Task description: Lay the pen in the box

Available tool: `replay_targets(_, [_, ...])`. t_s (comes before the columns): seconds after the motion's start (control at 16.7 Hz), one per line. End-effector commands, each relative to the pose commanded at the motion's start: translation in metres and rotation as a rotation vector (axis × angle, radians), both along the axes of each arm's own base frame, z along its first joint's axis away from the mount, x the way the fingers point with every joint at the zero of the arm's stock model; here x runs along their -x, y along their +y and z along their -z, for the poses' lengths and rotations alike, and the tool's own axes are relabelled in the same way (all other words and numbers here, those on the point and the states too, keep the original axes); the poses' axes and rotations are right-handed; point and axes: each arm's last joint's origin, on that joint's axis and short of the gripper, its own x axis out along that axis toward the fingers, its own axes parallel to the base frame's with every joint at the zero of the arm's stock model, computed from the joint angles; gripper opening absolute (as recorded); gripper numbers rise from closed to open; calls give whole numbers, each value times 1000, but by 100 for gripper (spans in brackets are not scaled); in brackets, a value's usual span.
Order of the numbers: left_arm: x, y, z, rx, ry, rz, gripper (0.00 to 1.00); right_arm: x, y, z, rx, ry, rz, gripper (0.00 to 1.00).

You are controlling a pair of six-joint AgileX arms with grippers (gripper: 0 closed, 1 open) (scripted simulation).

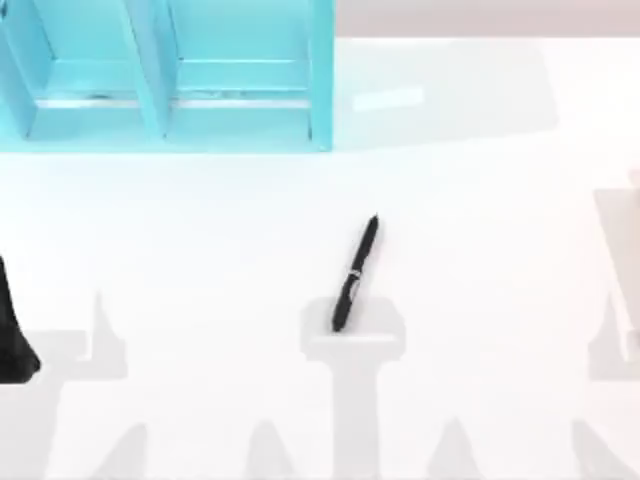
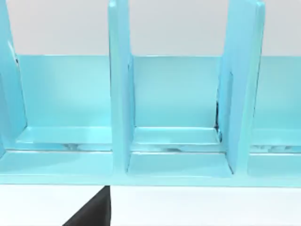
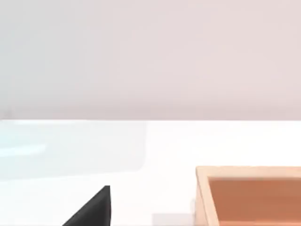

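the pen (image 1: 355,273) lay slanted on the white bench (image 1: 480,200) near the middle, touched by nothing; farther back at the left stood a blue rack (image 1: 165,75); a tan box (image 3: 249,195) sat on the bench; whether either arm's jaws were released or clenched, i could not tell.

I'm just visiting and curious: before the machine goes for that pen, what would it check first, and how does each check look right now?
1. Pen lying free on the white table, nothing on it: ok.
2. Pen already held: not ok.
3. Left arm parked at the table's left edge, away from the pen: ok.
4. Wooden box open on top: ok.
5. Box contents: cannot tell.
6. Blue shelf stands apart from the pen: ok.
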Motion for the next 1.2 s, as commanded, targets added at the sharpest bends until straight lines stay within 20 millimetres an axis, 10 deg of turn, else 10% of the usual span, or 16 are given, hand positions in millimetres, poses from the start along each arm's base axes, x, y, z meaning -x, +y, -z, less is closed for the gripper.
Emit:
replay_targets(0.66, [0,0,0,0,0,0,100,-19,21,-49,-125,397,-159,100])
replay_targets(1.2, [0,0,0,0,0,0,100,-125,114,-77,-136,1363,-77,100])
